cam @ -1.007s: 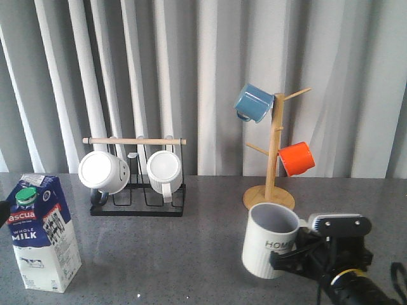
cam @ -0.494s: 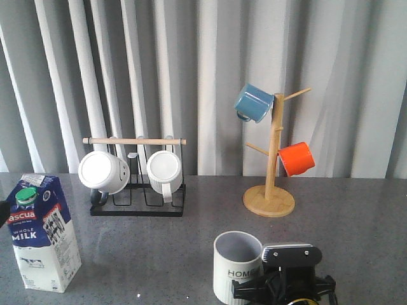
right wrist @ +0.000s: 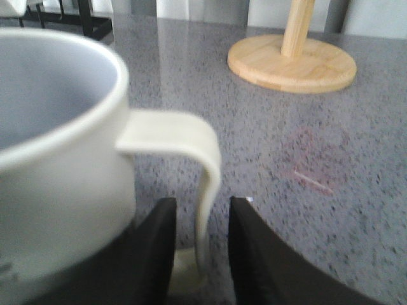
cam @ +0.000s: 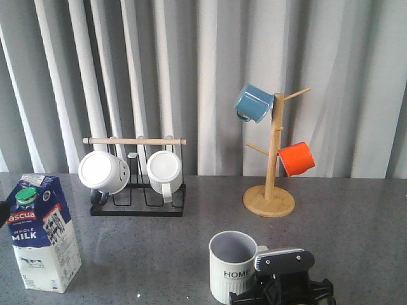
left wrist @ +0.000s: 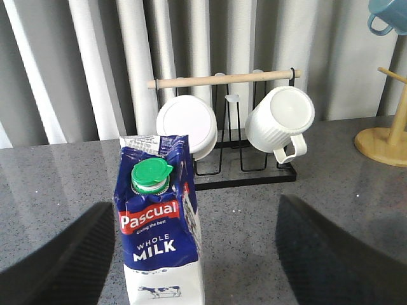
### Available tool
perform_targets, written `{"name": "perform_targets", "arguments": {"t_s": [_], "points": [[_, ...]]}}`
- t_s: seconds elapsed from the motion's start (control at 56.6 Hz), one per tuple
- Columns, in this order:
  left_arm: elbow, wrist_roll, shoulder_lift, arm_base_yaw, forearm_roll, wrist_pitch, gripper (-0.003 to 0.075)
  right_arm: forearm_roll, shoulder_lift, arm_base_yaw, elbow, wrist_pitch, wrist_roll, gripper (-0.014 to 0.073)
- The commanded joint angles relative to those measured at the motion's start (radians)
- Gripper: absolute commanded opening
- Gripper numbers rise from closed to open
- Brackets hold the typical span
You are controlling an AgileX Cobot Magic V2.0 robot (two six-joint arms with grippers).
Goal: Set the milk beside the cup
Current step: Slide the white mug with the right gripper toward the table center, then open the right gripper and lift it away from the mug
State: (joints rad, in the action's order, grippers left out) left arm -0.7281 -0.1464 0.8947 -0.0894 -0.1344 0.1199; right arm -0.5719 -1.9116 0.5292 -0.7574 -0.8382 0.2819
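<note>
Behind my table hang pale grey pleated curtains [cam: 210, 76]; the tabletop [cam: 159, 241] itself is speckled dark grey stone, faintly glossy. Near its left edge the milk [cam: 39, 232] stands upright, a waxy blue-and-white gable-top carton with a round green cap, untouched since a second ago. My left gripper [left wrist: 191, 260] is spread wide, its dark fingers [left wrist: 60, 260] flanking the carton without contact. Toward the back edge sit a black wire rack [cam: 137, 190] with a wooden rod, carrying two white mugs, and a wooden mug tree [cam: 271, 171] with blue and orange enamel mugs. The cup [cam: 232, 267], cream and ribbed, has travelled leftward and nearer the front edge. My right gripper [right wrist: 198, 254] is releasing its thin handle between black fingers.
</note>
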Motion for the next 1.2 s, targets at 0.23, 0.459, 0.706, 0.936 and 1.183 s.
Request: {"name": "perform_targets", "arguments": {"t_s": [0.23,0.459,0.706,0.936,1.183], "points": [[-0.035,0.009,-0.01,-0.005,-0.013,-0.075,0.0502,0.129,0.26,-0.035,0.138,-0.007,-0.007,0.0282],[-0.035,0.009,-0.01,-0.005,-0.013,-0.075,0.0502,0.358,0.527,-0.168,0.156,0.295,0.015,0.0282],[-0.035,0.009,-0.01,-0.005,-0.013,-0.075,0.0502,0.535,0.866,-0.339,0.156,0.346,-0.109,0.0282],[-0.035,0.009,-0.01,-0.005,-0.013,-0.075,0.0502,0.605,1.156,-0.384,0.156,0.434,-0.273,0.0104],[-0.035,0.009,-0.01,-0.005,-0.013,-0.075,0.0502,0.603,1.23,-0.384,0.156,0.542,-0.259,-0.0008]]}}
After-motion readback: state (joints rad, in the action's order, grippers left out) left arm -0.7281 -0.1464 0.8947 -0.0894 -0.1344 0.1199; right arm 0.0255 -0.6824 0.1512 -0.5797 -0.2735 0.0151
